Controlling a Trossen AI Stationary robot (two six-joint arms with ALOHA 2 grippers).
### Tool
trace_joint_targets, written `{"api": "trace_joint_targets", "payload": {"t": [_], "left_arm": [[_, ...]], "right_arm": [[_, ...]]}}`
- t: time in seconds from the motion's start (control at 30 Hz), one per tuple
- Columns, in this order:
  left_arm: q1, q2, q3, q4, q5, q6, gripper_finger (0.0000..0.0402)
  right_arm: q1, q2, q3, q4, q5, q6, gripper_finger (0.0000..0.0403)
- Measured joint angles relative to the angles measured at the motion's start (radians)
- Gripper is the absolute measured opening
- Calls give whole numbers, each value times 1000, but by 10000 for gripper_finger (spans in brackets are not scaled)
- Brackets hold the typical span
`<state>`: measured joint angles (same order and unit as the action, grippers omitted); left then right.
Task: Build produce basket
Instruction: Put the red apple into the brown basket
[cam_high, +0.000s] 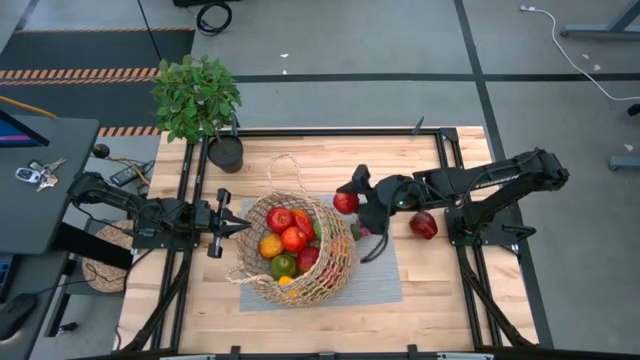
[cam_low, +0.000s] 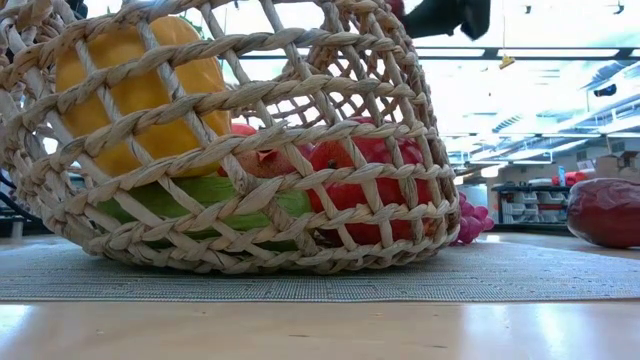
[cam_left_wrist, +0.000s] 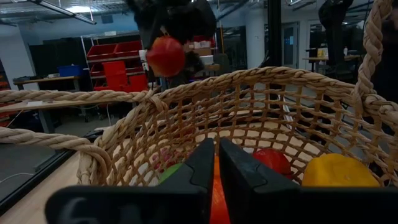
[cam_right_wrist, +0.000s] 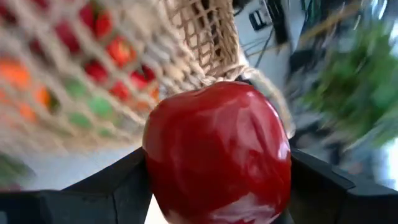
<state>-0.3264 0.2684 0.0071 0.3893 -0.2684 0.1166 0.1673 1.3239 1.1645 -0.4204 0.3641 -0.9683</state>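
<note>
The tan wicker basket (cam_high: 295, 250) stands on a grey mat (cam_high: 385, 285) at mid-table, with red, orange, green and yellow produce (cam_high: 285, 240) inside. My right gripper (cam_high: 346, 202) hangs at the basket's far right rim, shut on a red apple (cam_right_wrist: 217, 149), which also shows in the left wrist view (cam_left_wrist: 165, 56). My left gripper (cam_high: 240, 228) is shut and points level at the basket's left rim (cam_left_wrist: 124, 124). Another dark red piece (cam_high: 423, 225) lies on the table to the right. My right gripper pinches the red apple between its two fingers (cam_right_wrist: 124, 180), one on each opposite side (cam_right_wrist: 155, 155). The fingers come from the table's right, slanting down. The apple is lifted clear, above the mat beside the basket's rim. My left gripper's tip is at the basket's left wall; whether it touches it I cannot tell.
A leafy potted plant (cam_high: 200, 100) stands at the far left corner. A flat woven disc (cam_high: 100, 255) lies off the table's left side. Purple grapes (cam_low: 470, 220) sit on the mat behind the basket's right side. Black rails (cam_high: 470, 290) frame the table.
</note>
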Motion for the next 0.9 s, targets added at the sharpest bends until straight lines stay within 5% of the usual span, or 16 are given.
{"api": "trace_joint_targets", "payload": {"t": [0.2,0.33,0.9], "left_arm": [[0,0,0,0,0,0,30],[0,0,0,0,0,0,35],[0,0,0,1,0,0,36]], "right_arm": [[0,0,0,18,115,-443,300],[-4,0,0,28,176,-588,300],[-47,0,0,114,177,-518,307]]}}
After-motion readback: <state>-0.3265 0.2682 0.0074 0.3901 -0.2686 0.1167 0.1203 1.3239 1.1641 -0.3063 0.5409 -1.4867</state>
